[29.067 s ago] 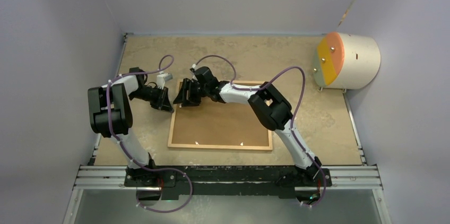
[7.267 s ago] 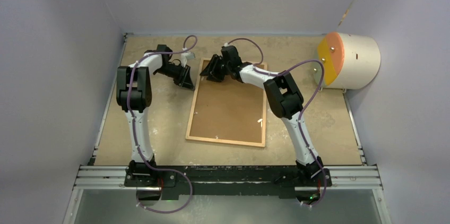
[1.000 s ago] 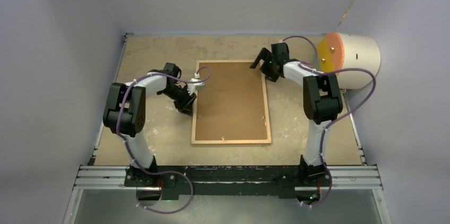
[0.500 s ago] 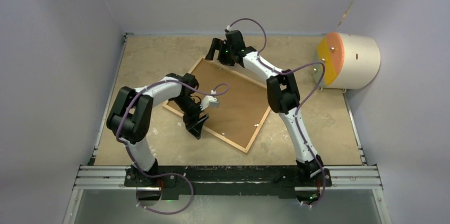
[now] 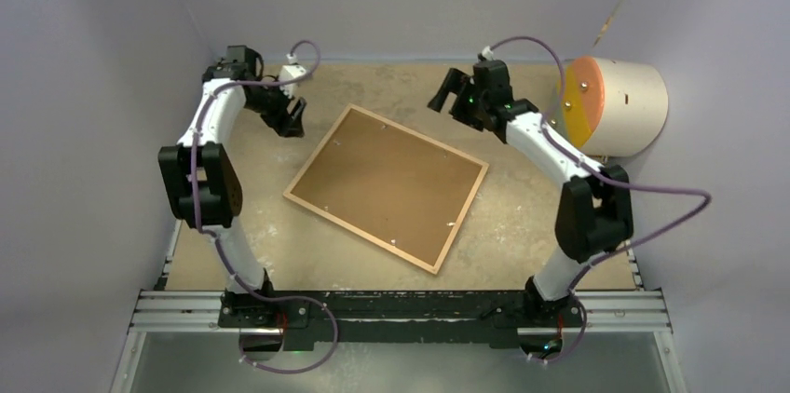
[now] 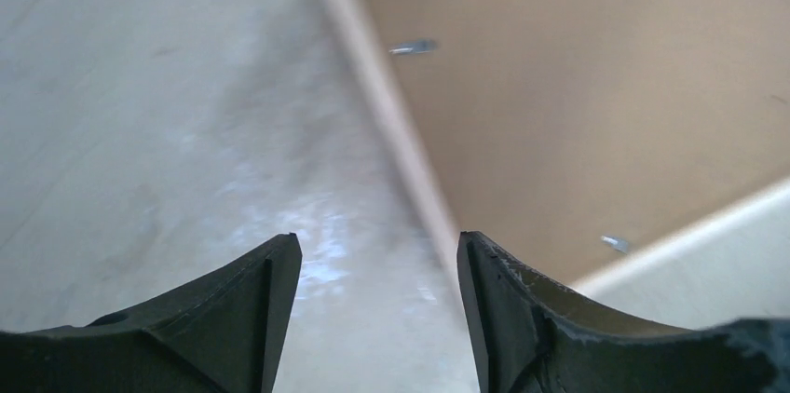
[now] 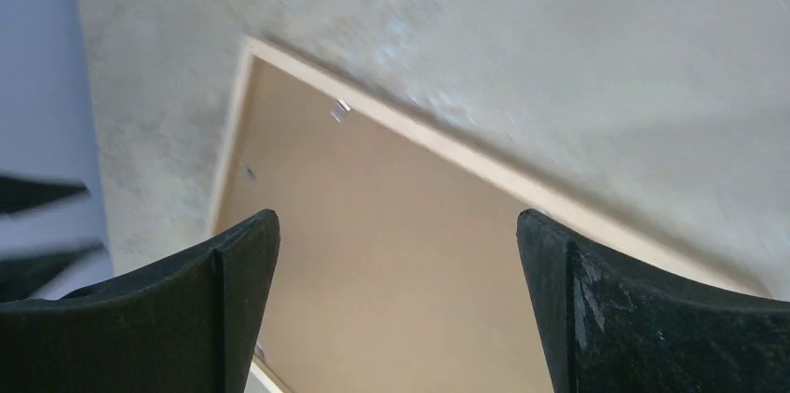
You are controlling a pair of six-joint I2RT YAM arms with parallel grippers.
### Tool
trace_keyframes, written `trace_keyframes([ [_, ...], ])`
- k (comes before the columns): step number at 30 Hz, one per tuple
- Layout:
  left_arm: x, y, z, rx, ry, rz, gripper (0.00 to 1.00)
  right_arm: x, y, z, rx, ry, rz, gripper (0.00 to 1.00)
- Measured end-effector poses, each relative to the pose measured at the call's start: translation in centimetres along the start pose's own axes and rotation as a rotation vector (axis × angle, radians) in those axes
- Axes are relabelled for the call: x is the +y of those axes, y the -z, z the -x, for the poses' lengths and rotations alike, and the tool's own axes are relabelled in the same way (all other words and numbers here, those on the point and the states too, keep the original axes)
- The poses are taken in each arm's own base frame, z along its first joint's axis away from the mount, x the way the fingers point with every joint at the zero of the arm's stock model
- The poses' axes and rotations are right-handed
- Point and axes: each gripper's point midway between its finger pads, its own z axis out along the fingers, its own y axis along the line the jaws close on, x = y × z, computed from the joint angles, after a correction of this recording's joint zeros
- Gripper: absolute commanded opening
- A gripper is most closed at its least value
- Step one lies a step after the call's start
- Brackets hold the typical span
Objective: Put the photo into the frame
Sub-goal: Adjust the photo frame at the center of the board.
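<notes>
The frame (image 5: 419, 136), thin light wood strips, lies flat and skewed in the middle of the table with its back up. A plain brown backing board (image 5: 387, 183) fills it, held by small metal tabs (image 6: 413, 47). The photo is hidden. My left gripper (image 5: 291, 115) hovers off the frame's back-left corner, open and empty; its wrist view shows the frame strip (image 6: 373, 86) beside its right finger and bare table between the fingers. My right gripper (image 5: 447, 93) hangs wide open behind the frame's back-right edge (image 7: 466, 155), over bare table.
A white drum with an orange face (image 5: 615, 104) stands at the back right against the wall. Walls close the table on three sides. A metal rail (image 5: 401, 309) with the arm bases runs along the near edge.
The frame has turned. My left gripper has left its near-left edge, opened, and swung to the back left. My right gripper has moved right along the back.
</notes>
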Motion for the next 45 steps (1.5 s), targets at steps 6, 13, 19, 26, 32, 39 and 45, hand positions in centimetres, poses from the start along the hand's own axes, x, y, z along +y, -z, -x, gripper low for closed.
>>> trace_keyframes([
  [6,7.5,-2.9,-5.7,0.050,0.201,0.084,0.52,-8.0,5.2,-9.2,0.131,-0.082,-0.121,0.99],
  [13,6.1,-6.2,-10.3,0.138,0.270,0.058,0.41,-12.8,10.1,-15.2,0.219,-0.166,-0.195,0.99],
  [19,3.5,-6.2,-11.2,0.119,0.259,0.036,0.41,-13.1,9.5,-17.1,0.261,-0.204,-0.155,0.99],
  [26,-1.0,-6.5,-11.9,0.157,0.141,-0.029,0.41,-13.4,6.4,-17.6,0.352,-0.266,-0.105,0.99],
  [32,-6.3,-6.3,-13.3,0.240,0.030,-0.128,0.42,-14.8,4.3,-14.3,0.291,-0.215,-0.173,0.99],
  [39,-11.2,-5.4,-14.5,0.267,0.088,-0.291,0.43,-15.0,4.8,-11.8,0.229,-0.161,-0.255,0.94],
  [45,-7.2,-4.7,-12.3,0.106,0.254,-0.285,0.46,-9.3,6.5,-7.0,0.059,-0.107,-0.098,0.87],
])
